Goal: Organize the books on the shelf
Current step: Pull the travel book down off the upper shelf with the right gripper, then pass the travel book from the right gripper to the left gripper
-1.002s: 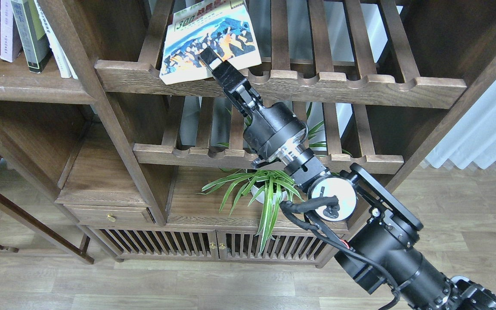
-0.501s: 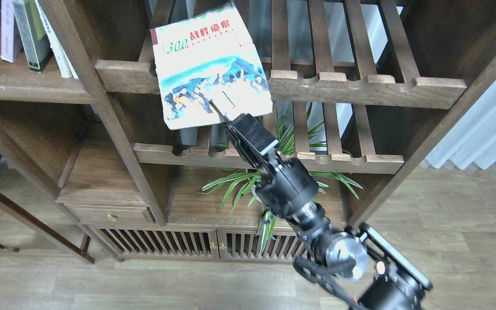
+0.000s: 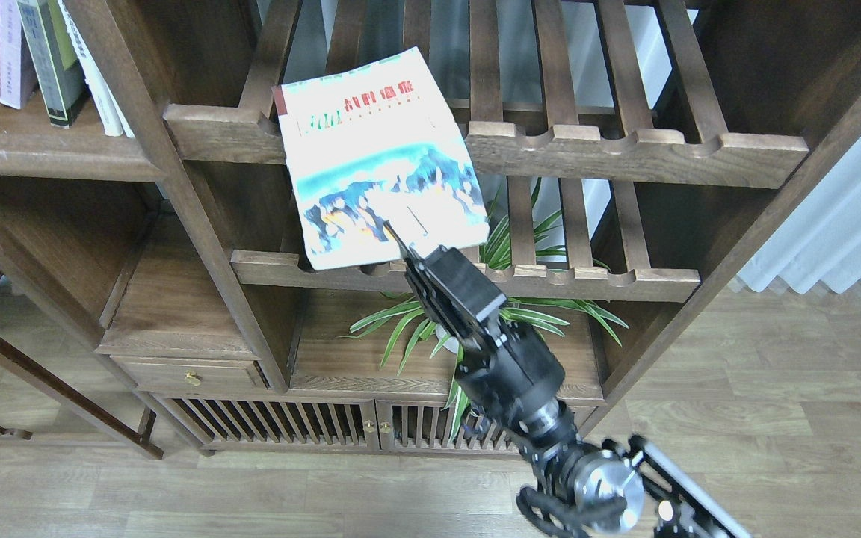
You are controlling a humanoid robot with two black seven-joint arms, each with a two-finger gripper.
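Note:
My right gripper (image 3: 403,240) is shut on the lower edge of the cream book (image 3: 378,149) with the colourful picture. It holds the book in the air, cover facing me, in front of the two slatted racks. The black-grey book with the yellow-green panel (image 3: 45,63) and the white book with a purple tint (image 3: 9,52) stand upright on the dark-brown shelf (image 3: 49,153) at the top left. My left gripper is out of view.
Thin white-spined books (image 3: 98,71) lean beside the standing books. Slatted racks with scalloped rails are behind the held book, upper (image 3: 625,146) and lower (image 3: 595,280). A potted green plant (image 3: 475,329) stands below. A thick post (image 3: 169,179) separates shelf and racks.
The cream book has come off the upper slatted rack. My right gripper has carried it down and towards me, and the arm has drawn back low to the right.

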